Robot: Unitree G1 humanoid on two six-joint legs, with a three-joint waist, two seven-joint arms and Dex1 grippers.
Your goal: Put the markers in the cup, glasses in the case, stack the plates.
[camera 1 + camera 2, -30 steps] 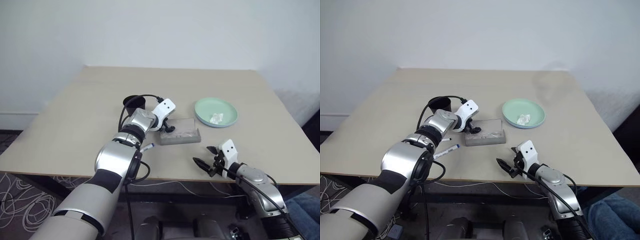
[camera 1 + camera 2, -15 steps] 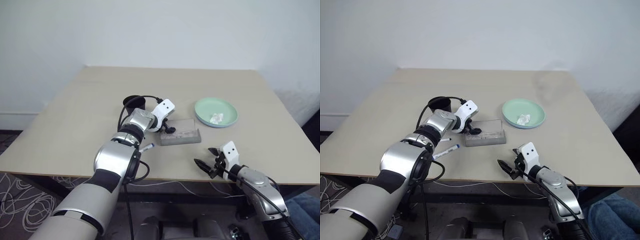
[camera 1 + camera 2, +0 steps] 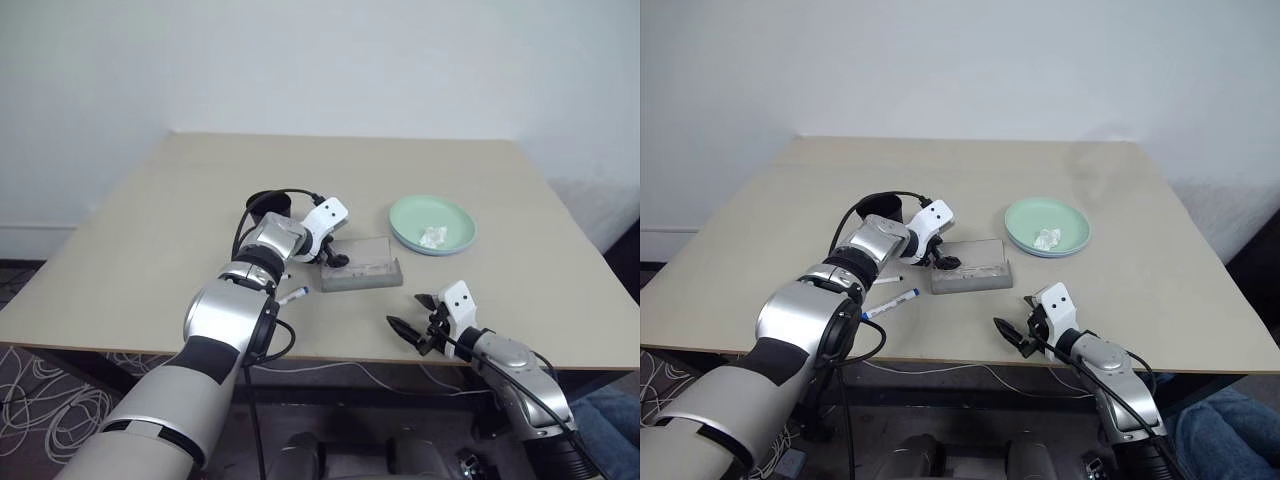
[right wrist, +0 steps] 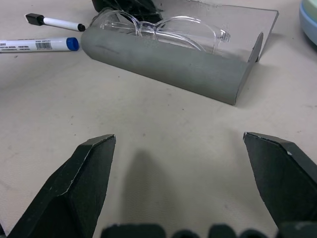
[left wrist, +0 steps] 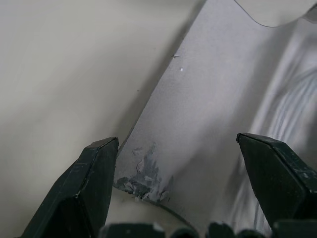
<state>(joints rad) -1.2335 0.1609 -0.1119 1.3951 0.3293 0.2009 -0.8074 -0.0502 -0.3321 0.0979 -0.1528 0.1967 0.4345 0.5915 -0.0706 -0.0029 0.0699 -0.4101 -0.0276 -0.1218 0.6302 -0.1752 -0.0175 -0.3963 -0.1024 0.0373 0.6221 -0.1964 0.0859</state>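
Note:
The grey case (image 3: 362, 267) lies mid-table with its lid raised, and the clear glasses (image 4: 163, 29) lie inside it. My left gripper (image 3: 335, 258) is at the case's left end, open, its fingers (image 5: 94, 188) straddling the edge of the lid. Behind that arm stands the black cup (image 3: 268, 203), partly hidden. Two markers lie left of the case, one blue-capped (image 3: 890, 303) and one black-capped (image 4: 54, 22). The mint green plate (image 3: 432, 224) rests on a light blue one at the right. My right gripper (image 3: 408, 312) hangs open near the table's front edge, holding nothing.
A small crumpled white scrap (image 3: 432, 237) lies on the green plate. The table (image 3: 150, 230) ends just under my right gripper. A black cable loops over my left forearm beside the cup.
My left wrist has turned slightly at the end of the case. The right arm and all the objects stay where they were.

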